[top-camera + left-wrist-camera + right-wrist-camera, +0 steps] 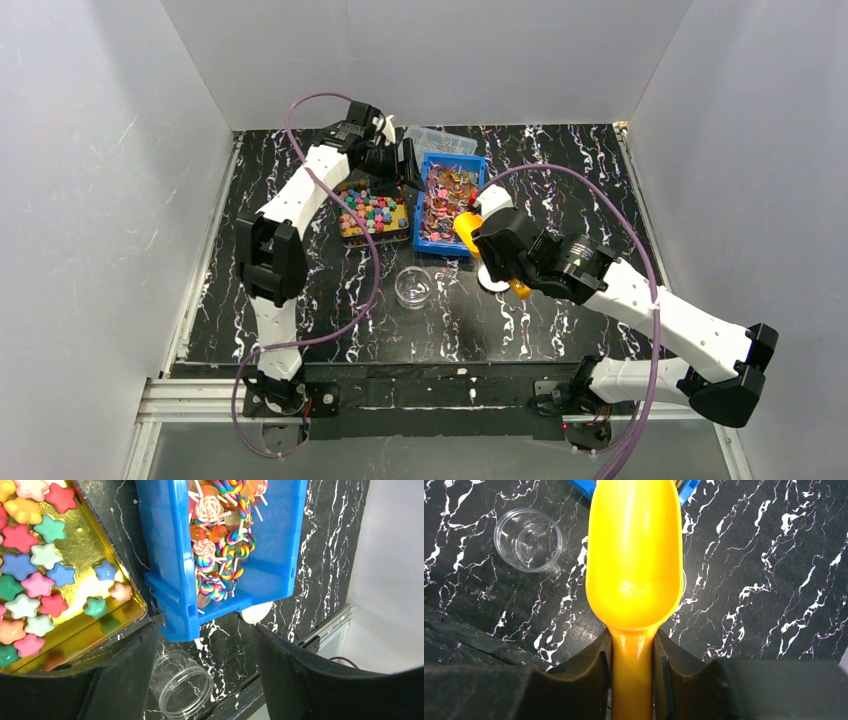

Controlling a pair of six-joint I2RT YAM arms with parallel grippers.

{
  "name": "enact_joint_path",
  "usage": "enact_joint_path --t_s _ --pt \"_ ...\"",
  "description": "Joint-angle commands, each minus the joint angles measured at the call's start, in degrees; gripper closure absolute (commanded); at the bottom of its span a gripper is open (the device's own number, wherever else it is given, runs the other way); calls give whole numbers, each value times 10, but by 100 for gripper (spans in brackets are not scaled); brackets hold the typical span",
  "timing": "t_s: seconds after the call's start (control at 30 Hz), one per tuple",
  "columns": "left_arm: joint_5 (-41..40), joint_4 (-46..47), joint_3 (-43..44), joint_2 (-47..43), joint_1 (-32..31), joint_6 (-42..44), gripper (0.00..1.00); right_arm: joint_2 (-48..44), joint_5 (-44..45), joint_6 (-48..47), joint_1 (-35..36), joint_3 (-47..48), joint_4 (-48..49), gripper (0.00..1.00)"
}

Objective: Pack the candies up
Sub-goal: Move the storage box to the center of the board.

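**A:** Where are the candies at this moment?

**B:** They are in two places. The star-shaped candies, in pink, green, blue, yellow and orange, lie in a gold tray. The swirl lollipops, with thin white sticks, lie in a blue bin. In the top view the bin stands just to the right of the tray, and both are on the black marbled table.

**A:** What else is around them?

**B:** A clear cup stands upright on the table, on the near side of the two containers and apart from them. A clear compartment box is just behind the bin. A white round piece lies at the near edge of the bin. I cannot tell what it is.

**A:** And the left gripper?

**B:** The left gripper hovers above the left edge of the bin. Its fingers stand well apart and nothing is between them.

**A:** The right one?

**B:** The right gripper is closed on the handle of a yellow scoop. The bowl of the scoop points toward the bin, with the cup to its left in the wrist view.
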Motion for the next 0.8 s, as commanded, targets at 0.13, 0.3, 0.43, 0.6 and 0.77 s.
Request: enact_joint_path --t_s 0.13,0.3,0.43,0.6,0.77 --pt "-40 -12 80 59 -22 16 36 -19 -5 15 -6 -1 36 99" --pt "-58 -12 104 93 -29 15 41 -22 -7 18 -7 -2 35 99" --pt "-59 -12 118 111 -30 12 55 -26 -8 20 -7 -5 34 99" --pt "-53 -12 129 124 -35 6 64 -27 -12 23 -8 -8 34 99" --pt "-54 -12 128 124 -38 3 81 -27 -13 26 -8 -11 32 99"
